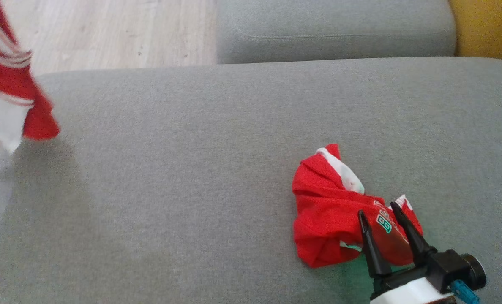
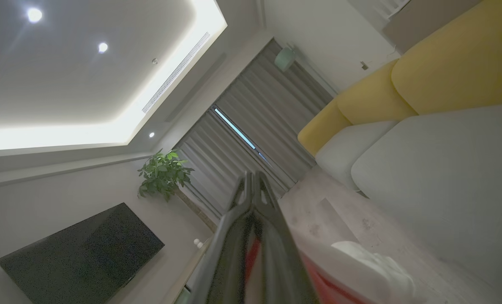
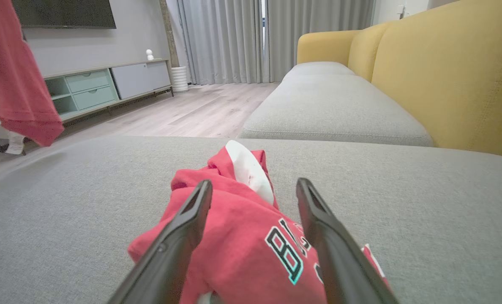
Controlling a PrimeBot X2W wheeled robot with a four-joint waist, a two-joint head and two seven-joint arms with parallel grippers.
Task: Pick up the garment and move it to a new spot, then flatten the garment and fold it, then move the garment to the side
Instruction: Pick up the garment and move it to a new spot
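Note:
A red garment (image 1: 331, 211) with teal lettering lies crumpled on the grey sofa seat (image 1: 200, 169), towards its front right. My right gripper (image 1: 378, 211) hovers over the garment's near edge, jaws open, one finger on each side of the printed letters; in the right wrist view the right gripper (image 3: 254, 190) frames the same garment (image 3: 242, 245) with nothing pinched. A second red and white garment (image 1: 6, 76) hangs in the air at the upper left, also seen as the hanging cloth (image 3: 14, 84). My left gripper (image 2: 253, 175) points across the room at the curtains, shut, with red and white cloth (image 2: 361, 261) at its base.
A second grey seat cushion (image 1: 335, 29) lies beyond the first, with the yellow backrest (image 3: 445, 84) along the right. Wooden floor (image 1: 107, 33) lies past the seat's far left edge. A low cabinet (image 3: 99, 84) and a TV (image 2: 82, 249) stand against the wall.

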